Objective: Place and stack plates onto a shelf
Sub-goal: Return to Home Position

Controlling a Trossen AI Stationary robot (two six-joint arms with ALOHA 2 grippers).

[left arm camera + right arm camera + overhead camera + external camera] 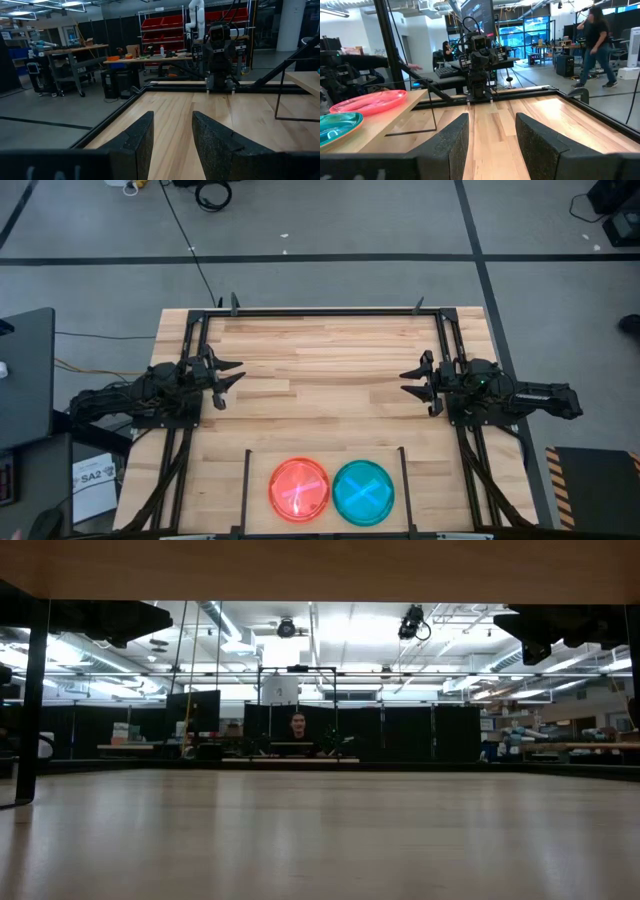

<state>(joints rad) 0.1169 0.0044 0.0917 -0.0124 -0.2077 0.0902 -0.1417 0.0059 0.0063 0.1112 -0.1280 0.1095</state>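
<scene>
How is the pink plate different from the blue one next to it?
The pink plate is reddish pink; the blue plate is cyan. The pink plate sits on the left-arm side of the shelf, the blue plate on its right-arm side. Both are round, alike in size, with bright stripes across, and rest side by side.

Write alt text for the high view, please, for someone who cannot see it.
A pink plate and a cyan plate sit side by side on the wooden shelf at the wooden table's lower edge. The open left gripper and open right gripper face each other from opposite sides.
</scene>
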